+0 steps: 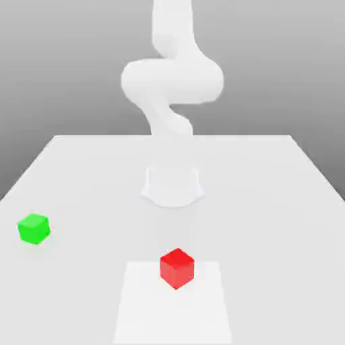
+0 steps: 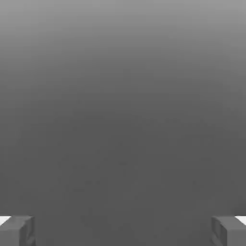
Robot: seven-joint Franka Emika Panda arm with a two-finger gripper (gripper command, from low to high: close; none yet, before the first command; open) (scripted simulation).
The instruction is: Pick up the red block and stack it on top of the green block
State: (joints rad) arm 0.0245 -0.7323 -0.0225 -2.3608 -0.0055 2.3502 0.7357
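**Claw spread, red block waiting below**

The claw (image 2: 123, 230) is hanging spread wide and gripping nothing, its two fingertips (image 2: 17, 230) showing far apart. The red block (image 1: 177, 267) is sitting on the table (image 1: 283, 202), well apart from the claw, probably below and out ahead of it. The green block (image 1: 34, 228) is lying off toward the exterior view's left. The arm (image 1: 172, 81) is likely needing to descend first.

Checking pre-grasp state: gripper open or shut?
Open. In the hand view the gripper has its two fingertips far apart at opposite edges, with nothing between them.
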